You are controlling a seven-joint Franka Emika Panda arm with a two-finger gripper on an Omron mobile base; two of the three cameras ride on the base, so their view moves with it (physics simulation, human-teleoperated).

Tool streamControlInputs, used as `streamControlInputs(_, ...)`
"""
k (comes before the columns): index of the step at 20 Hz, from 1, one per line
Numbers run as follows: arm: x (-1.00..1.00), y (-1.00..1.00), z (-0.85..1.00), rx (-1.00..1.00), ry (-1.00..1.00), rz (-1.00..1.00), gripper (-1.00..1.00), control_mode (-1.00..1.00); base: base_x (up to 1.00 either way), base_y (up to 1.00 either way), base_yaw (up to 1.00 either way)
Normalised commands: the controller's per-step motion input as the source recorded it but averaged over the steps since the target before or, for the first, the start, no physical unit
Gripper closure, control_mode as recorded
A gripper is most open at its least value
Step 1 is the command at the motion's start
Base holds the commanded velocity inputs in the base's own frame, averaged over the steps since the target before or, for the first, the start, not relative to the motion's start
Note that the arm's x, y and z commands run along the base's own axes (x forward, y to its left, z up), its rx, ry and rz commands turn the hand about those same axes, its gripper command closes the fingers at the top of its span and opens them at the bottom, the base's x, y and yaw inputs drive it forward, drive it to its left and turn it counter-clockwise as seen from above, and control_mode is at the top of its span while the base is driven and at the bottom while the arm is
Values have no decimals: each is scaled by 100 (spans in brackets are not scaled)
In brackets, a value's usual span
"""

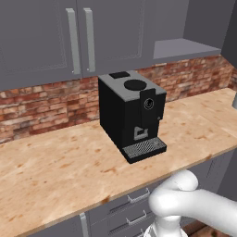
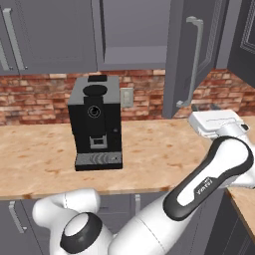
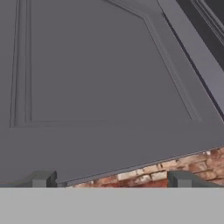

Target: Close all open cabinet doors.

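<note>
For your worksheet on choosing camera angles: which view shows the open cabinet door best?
The right base view: the open door stands swung out from the cabinet, its handle and full angle visible, with the pincer near its lower edge. The hand view shows just its recessed panel close up. The left base view shows at most a dark sliver at its right edge.
</note>
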Motion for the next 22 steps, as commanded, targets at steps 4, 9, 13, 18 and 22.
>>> streamControlInputs(4,13,0,-1,0,-3,0,-100,-100,0,0,0)
streamControlInputs(9,0,17,0,0,0,-1,-100,-100,0,0,0)
streamControlInputs(13,0,34,0,0,0,-3,-100,-100,0,0,0)
streamControlInputs(18,0,33,0,0,-1,-4,-100,-100,0,0,0)
streamControlInputs(22,0,29,1,0,-1,-5,-100,-100,0,0,0)
